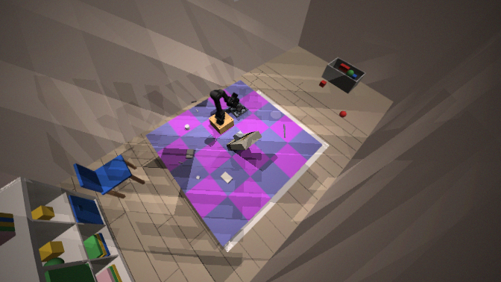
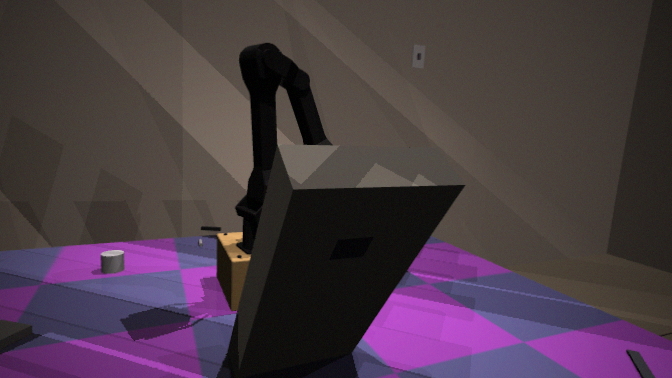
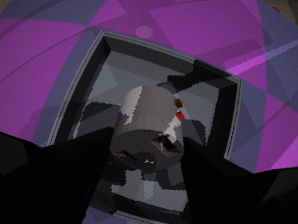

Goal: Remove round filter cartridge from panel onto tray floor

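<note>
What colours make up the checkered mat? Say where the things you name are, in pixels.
Bright magenta and muted blue-purple squares; the mat (image 1: pixel 228 206) (image 2: pixel 440 320) (image 3: pixel 45 55) shows best from the top.

A blue chair (image 1: pixel 108 176) is standing at the left, near a white shelf unit (image 1: pixel 31 220); a grey bin (image 1: pixel 340 79) is sitting at the far right, holding red, green and blue toys; a red ball (image 1: pixel 343 113) is lying near it.

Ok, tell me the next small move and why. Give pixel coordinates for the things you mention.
Probably lower the gripper (image 3: pixel 148 139) a little, straight down, before opening: the filter cartridge (image 3: pixel 145 120) is clamped between its fingers, and the wrist view shows it over the tray (image 3: pixel 236 117), framed by the walls. Whether it already touches the tray floor, I cannot tell.
</note>
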{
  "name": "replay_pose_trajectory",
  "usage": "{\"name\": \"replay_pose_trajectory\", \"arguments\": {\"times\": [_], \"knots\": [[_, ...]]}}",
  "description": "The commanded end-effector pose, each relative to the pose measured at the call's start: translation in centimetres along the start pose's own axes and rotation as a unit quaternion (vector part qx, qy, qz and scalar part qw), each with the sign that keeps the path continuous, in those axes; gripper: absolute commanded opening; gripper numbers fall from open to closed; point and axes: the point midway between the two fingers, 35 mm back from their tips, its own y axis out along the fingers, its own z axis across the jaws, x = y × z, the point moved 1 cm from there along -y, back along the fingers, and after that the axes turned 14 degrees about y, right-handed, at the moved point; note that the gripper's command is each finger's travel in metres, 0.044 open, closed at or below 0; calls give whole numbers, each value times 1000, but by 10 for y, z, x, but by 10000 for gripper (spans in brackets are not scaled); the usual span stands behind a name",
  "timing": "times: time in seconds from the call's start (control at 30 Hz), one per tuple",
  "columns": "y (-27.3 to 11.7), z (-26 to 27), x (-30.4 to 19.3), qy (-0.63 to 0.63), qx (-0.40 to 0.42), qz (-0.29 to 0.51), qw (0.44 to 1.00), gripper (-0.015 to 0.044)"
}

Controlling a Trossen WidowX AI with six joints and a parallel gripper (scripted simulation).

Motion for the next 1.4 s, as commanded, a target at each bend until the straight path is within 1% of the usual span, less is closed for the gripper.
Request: {"name": "replay_pose_trajectory", "arguments": {"times": [0.0,0.53,0.7,0.87,0.93,0.97,1.0,1.37], "knots": [[0,0,0,0,0,0,1000,26],[0,0,0,0,0,0,1000,440],[-5,1,5,0,0,0,1000,440],[-53,8,33,0,0,-1,1000,440],[-61,9,35,0,0,-1,1000,440],[-61,9,35,0,0,-1,1000,440],[-46,8,32,-1,2,-5,1000,440],[-46,8,32,-1,2,-5,1000,440]]}}
